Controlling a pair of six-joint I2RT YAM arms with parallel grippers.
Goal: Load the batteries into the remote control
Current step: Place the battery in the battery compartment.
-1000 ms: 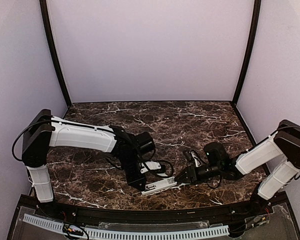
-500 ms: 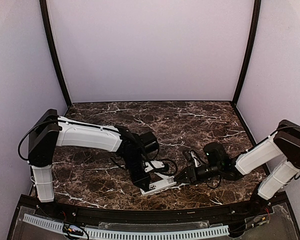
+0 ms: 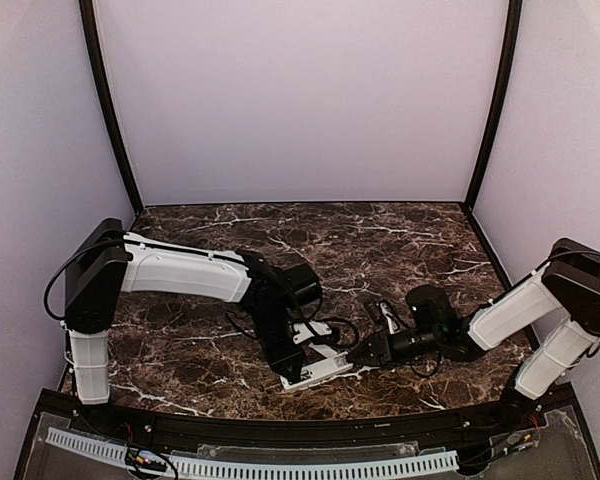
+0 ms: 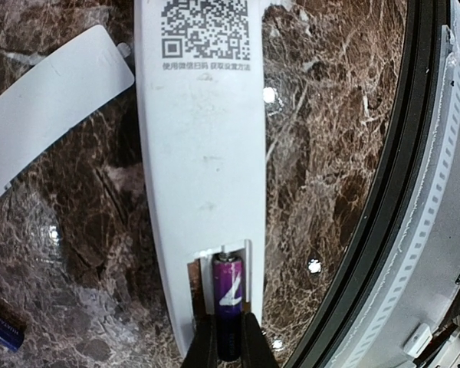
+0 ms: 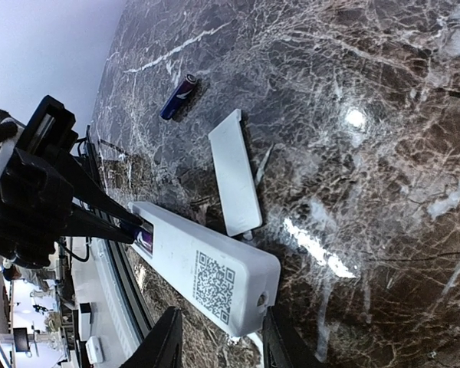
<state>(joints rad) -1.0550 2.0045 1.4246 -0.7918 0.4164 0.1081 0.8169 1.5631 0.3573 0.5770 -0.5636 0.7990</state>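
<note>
The remote control (image 4: 199, 153) lies back-up near the table's front edge, a QR code on its far half. One purple battery (image 4: 228, 287) sits in its recess, and my left gripper (image 4: 228, 326) is shut on that battery's near end. In the right wrist view my right gripper (image 5: 221, 326) straddles the QR end of the remote control (image 5: 203, 276), its right finger against the corner. From above, the left gripper (image 3: 288, 378) and right gripper (image 3: 360, 358) meet at opposite ends of the remote control (image 3: 318, 371). A second battery (image 5: 178, 96) lies loose on the marble.
The small white cover plate (image 5: 234, 172) lies flat beside the remote. The table's black front rim (image 4: 383, 230) and a white slotted strip (image 4: 437, 230) run close along the remote's side. Dark cables hang by the left wrist (image 3: 330, 330).
The left arm has swung a little to the right and its gripper has settled lower at the remote's left end. The remote and right gripper have barely moved.
</note>
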